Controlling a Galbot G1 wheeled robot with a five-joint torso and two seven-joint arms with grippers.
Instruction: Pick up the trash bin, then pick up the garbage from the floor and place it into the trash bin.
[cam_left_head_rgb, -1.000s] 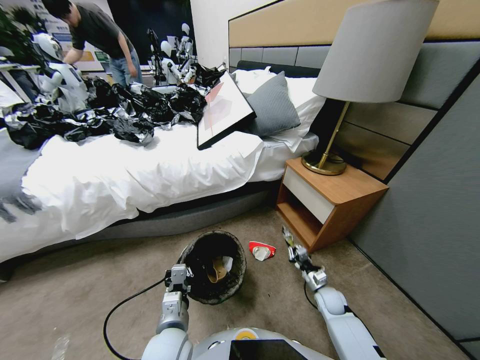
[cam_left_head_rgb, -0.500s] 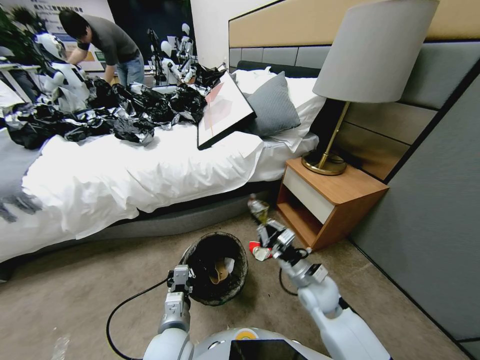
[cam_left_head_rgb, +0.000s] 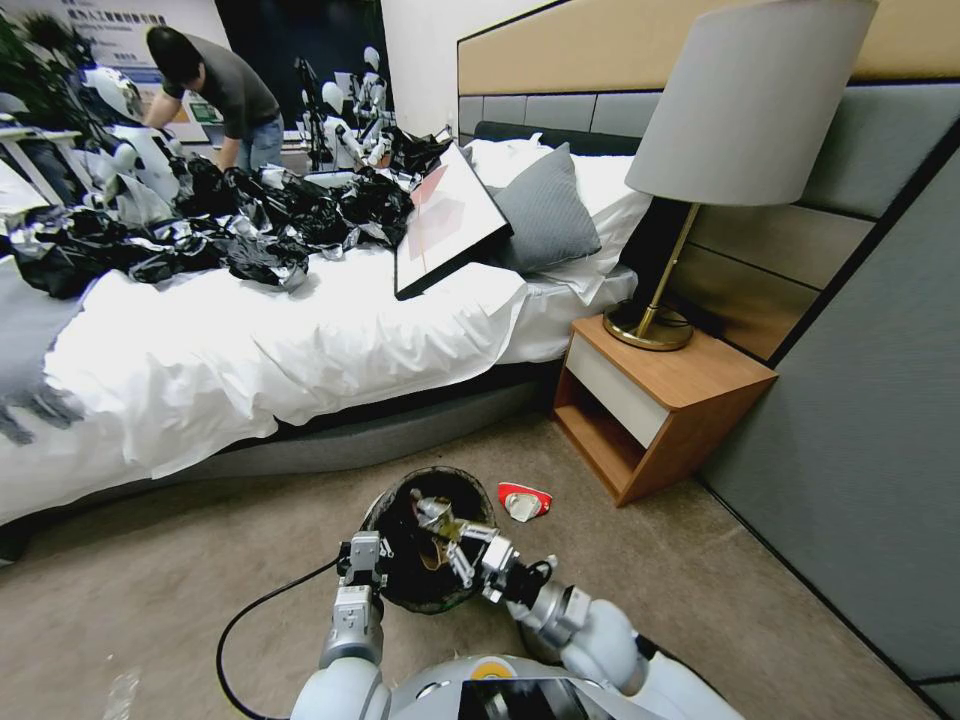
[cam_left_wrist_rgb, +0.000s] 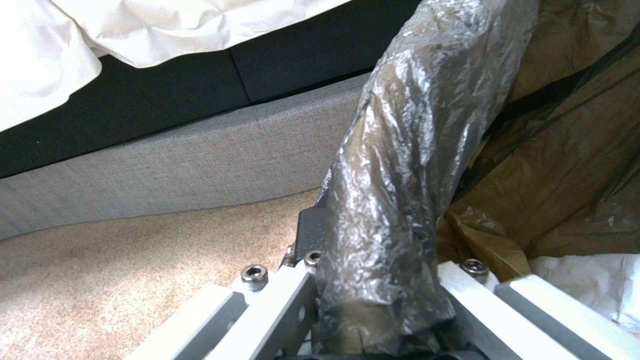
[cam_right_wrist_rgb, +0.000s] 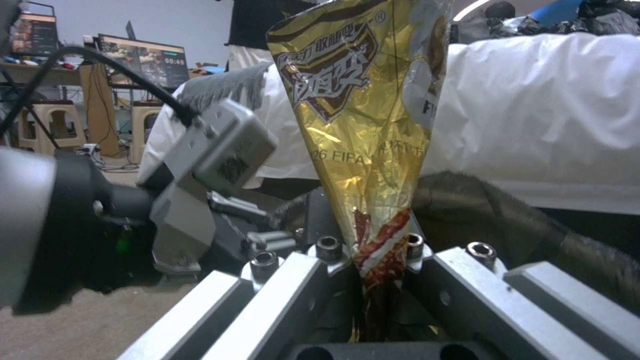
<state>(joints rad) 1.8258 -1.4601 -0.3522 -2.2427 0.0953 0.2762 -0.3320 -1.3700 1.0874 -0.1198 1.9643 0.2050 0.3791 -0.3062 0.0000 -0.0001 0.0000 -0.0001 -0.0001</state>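
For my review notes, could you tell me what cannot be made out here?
- Trash bin contents: head view, right end effector and its gold snack wrapper cover the opening.
- Bin body: left wrist view, cut off by the edges.
- Red-and-white wrapper print: head view, too small.

Glossy gold foil wrapper (cam_right_wrist_rgb: 363, 125); crinkled black plastic bin liner (cam_left_wrist_rgb: 407, 150).

A mock bedroom inside a robotics lab: beyond the left gripper (cam_left_head_rgb: 361, 560) a white-sheeted bed (cam_left_head_rgb: 260, 340), wooden nightstand (cam_left_head_rgb: 660, 400) and lamp (cam_left_head_rgb: 745, 110), and farther back other white robots (cam_left_head_rgb: 125, 140) (plus desk monitors (cam_right_wrist_rgb: 143, 60)).
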